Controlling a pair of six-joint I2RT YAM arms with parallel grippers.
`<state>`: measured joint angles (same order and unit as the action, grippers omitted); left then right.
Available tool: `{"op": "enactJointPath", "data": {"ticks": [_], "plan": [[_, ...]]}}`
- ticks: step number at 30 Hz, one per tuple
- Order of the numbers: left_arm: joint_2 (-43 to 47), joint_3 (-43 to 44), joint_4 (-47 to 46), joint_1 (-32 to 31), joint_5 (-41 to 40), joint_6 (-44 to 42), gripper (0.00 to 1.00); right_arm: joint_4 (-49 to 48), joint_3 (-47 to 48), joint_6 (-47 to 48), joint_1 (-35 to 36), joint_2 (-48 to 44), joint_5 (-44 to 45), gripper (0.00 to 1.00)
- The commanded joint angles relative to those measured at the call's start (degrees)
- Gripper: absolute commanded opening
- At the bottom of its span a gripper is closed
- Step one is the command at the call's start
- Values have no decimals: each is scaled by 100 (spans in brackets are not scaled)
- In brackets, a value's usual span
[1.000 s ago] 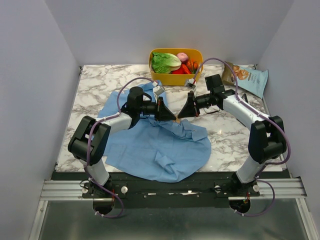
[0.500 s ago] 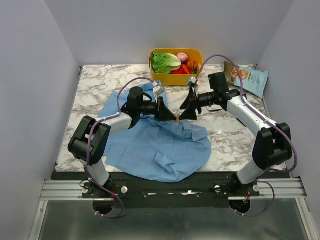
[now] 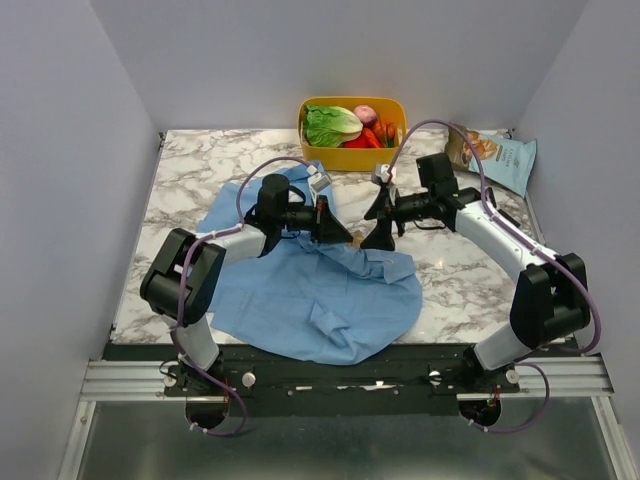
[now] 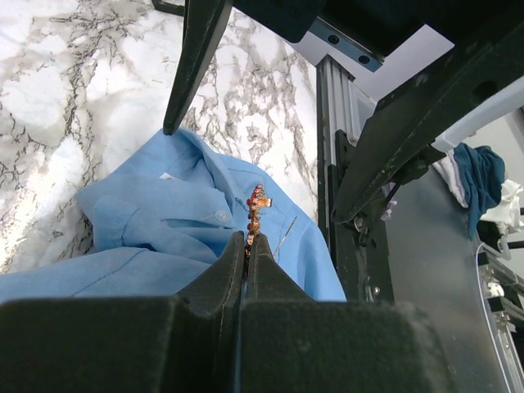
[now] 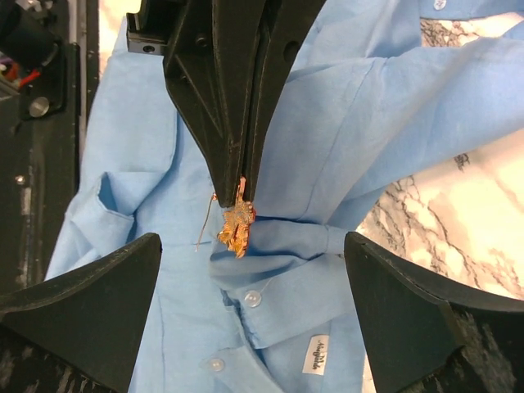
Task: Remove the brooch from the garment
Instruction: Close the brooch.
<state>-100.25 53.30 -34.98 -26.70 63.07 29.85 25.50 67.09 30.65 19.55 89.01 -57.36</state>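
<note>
The left pincer (image 5: 242, 187) is clenched on the tiny pale orange-tan brooch (image 5: 237, 227), which hangs at its very tips with its thin wire pin (image 5: 203, 228) alongside. The large light-blue thin-cloth shirt (image 5: 327, 106) lies close beneath. Opposite, the right pincer (image 3: 380, 222) is spread wide, grasping nothing. Unpinning looks done. The left already holds the brooch clear of the cloth.

Garment (image 3: 310, 295) spread on bench (image 3: 200, 165), near and middle-left. Tub (image 3: 350, 158) with vegetables (image 3: 332, 125) in it behind garment, far middle. Bag (image 3: 500, 158) on bench, far right. Left gripper (image 3: 345, 237) over garment middle, brooch (image 5: 237, 225) at its tip. Right gripper (image 3: 378, 220) just right of brooch, not touching.
</note>
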Motion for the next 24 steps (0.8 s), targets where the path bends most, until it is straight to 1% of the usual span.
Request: {"op": "enactJointPath", "data": {"ticks": [1,8,16,18,24], "plan": [[-91,163,44,-11,39,39,0,-220,-65,213,207,-191,454,100],[-118,199,97,-11,39,21,0,-212,-47,309,479,-42,866,99],[-188,251,176,-11,48,13,0,-168,6,274,471,-24,938,91],[-197,260,202,-11,48,13,0,-124,41,309,479,2,938,87],[-162,242,202,-11,-5,-40,0,78,164,371,479,125,894,83]]}}
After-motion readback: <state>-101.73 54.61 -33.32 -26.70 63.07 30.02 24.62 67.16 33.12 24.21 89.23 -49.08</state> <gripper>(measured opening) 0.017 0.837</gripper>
